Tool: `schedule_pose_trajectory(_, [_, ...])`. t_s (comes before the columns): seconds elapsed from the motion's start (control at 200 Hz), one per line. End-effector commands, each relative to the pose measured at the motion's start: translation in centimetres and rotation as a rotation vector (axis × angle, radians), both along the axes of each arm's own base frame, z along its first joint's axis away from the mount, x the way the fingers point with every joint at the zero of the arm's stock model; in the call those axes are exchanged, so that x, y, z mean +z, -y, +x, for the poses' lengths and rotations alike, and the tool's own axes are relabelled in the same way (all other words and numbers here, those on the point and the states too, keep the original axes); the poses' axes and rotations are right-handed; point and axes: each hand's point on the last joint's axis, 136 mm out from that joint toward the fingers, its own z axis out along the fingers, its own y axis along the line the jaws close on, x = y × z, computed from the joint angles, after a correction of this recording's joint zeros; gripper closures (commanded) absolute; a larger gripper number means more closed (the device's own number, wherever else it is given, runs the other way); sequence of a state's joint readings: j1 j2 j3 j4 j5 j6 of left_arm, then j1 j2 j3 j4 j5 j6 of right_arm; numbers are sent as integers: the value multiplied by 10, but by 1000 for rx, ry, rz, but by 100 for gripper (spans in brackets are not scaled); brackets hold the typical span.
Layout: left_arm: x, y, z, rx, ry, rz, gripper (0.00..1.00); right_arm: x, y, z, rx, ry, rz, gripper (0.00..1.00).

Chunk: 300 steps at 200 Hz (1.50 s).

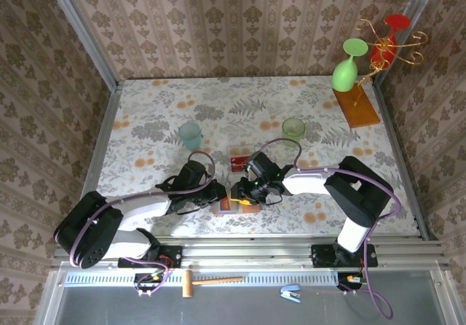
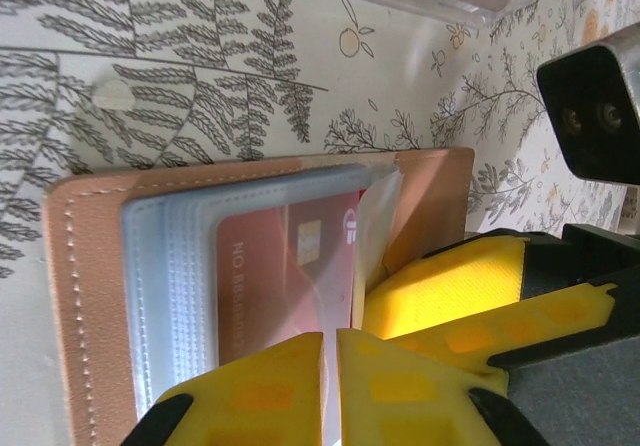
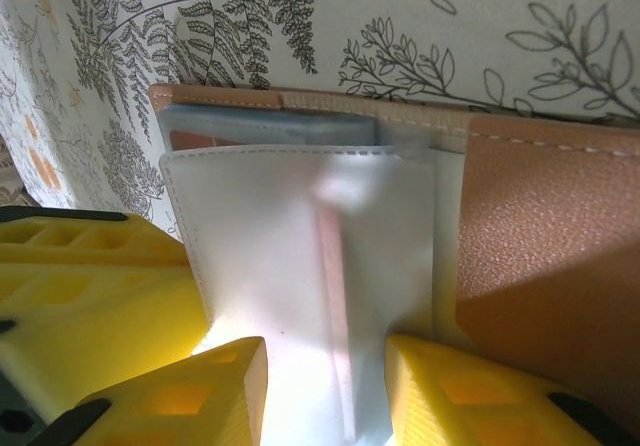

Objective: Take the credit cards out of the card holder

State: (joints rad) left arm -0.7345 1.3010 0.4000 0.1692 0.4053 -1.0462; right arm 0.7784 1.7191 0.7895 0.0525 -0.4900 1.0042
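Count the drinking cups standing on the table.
2. A pale teal cup stands left of the clear box; a green cup stands right of it. The stemmed glasses on the far-right rack are not counted.

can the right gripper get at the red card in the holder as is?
Probably not directly. The right gripper has its jaws apart around a raised translucent sleeve. The red card lies inside the sleeves of the card holder, so plastic covers it. I can't tell where the pocket opens.
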Motion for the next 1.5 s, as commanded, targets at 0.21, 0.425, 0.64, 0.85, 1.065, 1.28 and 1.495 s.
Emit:
schedule_pose_trajectory(0.21, [12, 13, 5, -22, 12, -36, 88, 24, 10, 2, -35, 40, 5, 63])
schedule_pose_trajectory(0.425, [18, 19, 6, -35, 23, -44, 88, 40, 22, 3, -44, 77, -21, 62])
schedule_pose_trajectory(0.64, [23, 29, 8, -56, 27, -61, 88, 49, 38, 5, -72, 106, -37, 62])
schedule_pose_trajectory(0.85, [27, 43, 9, -81, 28, -72, 88, 52, 54, 6, -110, 123, -49, 62])
schedule_pose_trajectory(1.065, [27, 56, 12, -109, 20, -79, 87, 61, 69, 5, -135, 149, -49, 61])
schedule_pose_trajectory(1.28, [26, 76, 17, -148, 12, -82, 87, 66, 88, 2, -161, 173, -77, 61])
schedule_pose_trajectory(1.495, [18, 100, 16, -192, -19, -89, 87, 67, 105, -2, -194, 184, -76, 60])
